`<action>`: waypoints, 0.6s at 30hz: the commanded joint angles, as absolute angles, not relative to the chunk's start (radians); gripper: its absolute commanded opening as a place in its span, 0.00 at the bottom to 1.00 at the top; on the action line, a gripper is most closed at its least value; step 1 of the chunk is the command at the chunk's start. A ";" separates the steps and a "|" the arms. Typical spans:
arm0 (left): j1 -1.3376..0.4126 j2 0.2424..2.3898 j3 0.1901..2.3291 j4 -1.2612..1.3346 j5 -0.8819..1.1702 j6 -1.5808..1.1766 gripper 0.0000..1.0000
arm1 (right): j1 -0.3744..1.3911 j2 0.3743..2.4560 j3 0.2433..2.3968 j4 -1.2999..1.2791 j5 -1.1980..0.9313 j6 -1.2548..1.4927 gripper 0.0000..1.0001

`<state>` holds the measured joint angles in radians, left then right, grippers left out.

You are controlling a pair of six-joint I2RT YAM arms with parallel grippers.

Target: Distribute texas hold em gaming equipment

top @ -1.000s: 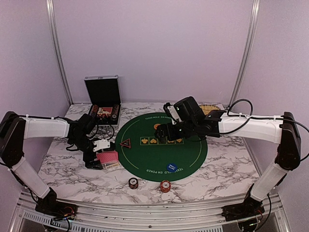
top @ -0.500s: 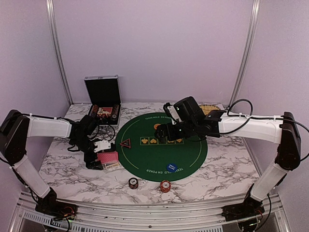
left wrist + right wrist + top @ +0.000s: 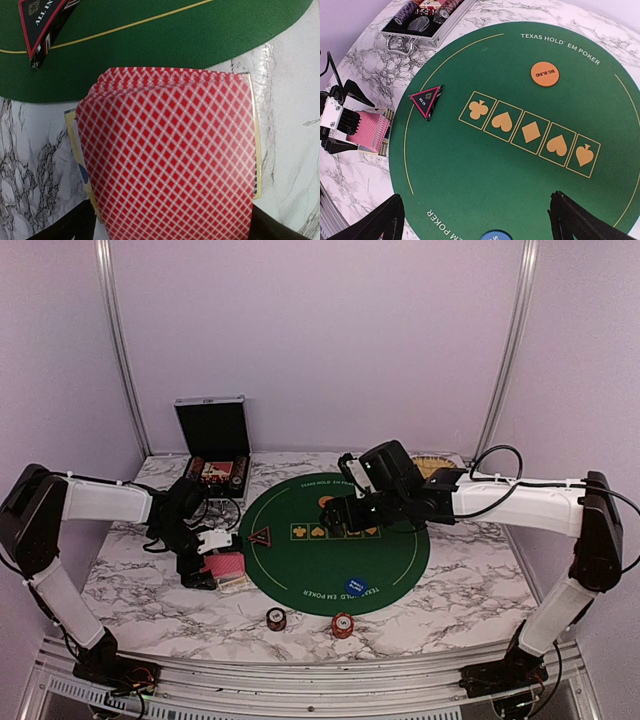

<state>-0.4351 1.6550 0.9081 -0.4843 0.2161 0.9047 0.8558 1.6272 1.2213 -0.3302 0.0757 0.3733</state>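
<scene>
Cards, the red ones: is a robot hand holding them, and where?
Nothing looks held. The left gripper stands open, one finger on each side of the red cards, which lie on the marble table. The right gripper is open and empty.

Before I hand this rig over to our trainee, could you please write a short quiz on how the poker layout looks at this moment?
1. True or false: the orange disc button lies off the green mat.
2. Where is the deck of playing cards? A) at the mat's centre; B) on the marble table top beside the mat, between the open jaws of the left gripper; C) on the mat, covering the orange disc button.
3. How many chip stacks stand on the marble between the mat and the arms' bases?

Key: 1 false, it lies on the mat. 2 B. 3 two.
</scene>
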 commanded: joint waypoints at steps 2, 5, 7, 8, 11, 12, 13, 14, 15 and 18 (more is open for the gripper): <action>-0.439 1.680 0.936 -0.477 0.211 0.905 0.99 | 0.868 1.634 1.223 -0.325 0.074 0.380 0.99; -0.439 1.687 0.937 -0.476 0.202 0.908 0.99 | 0.868 1.632 1.220 -0.324 0.075 0.381 0.99; -0.439 1.692 0.938 -0.477 0.198 0.913 0.99 | 0.868 1.633 1.219 -0.322 0.075 0.381 0.99; -0.439 1.692 0.936 -0.476 0.199 0.916 0.99 | 0.867 1.632 1.218 -0.323 0.075 0.381 0.99; -0.439 1.689 0.936 -0.477 0.199 0.922 0.99 | 0.868 1.631 1.215 -0.321 0.074 0.380 0.99; -0.439 1.688 0.935 -0.476 0.196 0.924 0.99 | 0.867 1.631 1.214 -0.319 0.074 0.381 0.99; -0.439 1.688 0.933 -0.477 0.194 0.927 0.99 | 0.867 1.630 1.212 -0.319 0.075 0.382 0.99; -0.439 1.685 0.933 -0.476 0.191 0.930 0.99 | 0.868 1.629 1.211 -0.319 0.075 0.382 0.99; -0.439 1.682 0.931 -0.476 0.188 0.933 0.99 | 0.868 1.629 1.210 -0.319 0.075 0.382 0.99; -0.439 1.678 0.930 -0.476 0.180 0.936 0.98 | 0.868 1.628 1.207 -0.316 0.073 0.383 0.99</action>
